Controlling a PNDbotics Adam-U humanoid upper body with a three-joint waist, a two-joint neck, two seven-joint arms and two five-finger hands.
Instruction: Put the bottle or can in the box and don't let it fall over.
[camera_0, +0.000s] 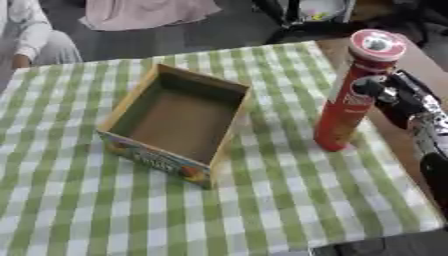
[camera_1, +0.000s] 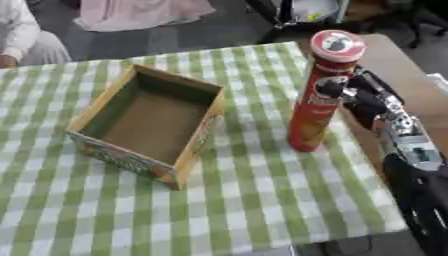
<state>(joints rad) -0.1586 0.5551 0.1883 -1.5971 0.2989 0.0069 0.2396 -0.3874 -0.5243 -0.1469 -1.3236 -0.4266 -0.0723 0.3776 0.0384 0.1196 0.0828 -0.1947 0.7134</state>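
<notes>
Red can (camera_1: 317, 95) stands tall on the checked counter (camera_1: 262, 200), right hand (camera_1: 363, 97) curled around it; tilting while lifting into the box (camera_1: 144, 122) could topple it.

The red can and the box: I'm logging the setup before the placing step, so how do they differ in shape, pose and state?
The red can is a tall, narrow cylinder; the box is low, wide and rectangular. The can is capped on top, while the box is open-topped and looks empty. The right hand has its fingers around the can; nothing touches the box. Both stand on the green checked cloth, apart from each other.
</notes>
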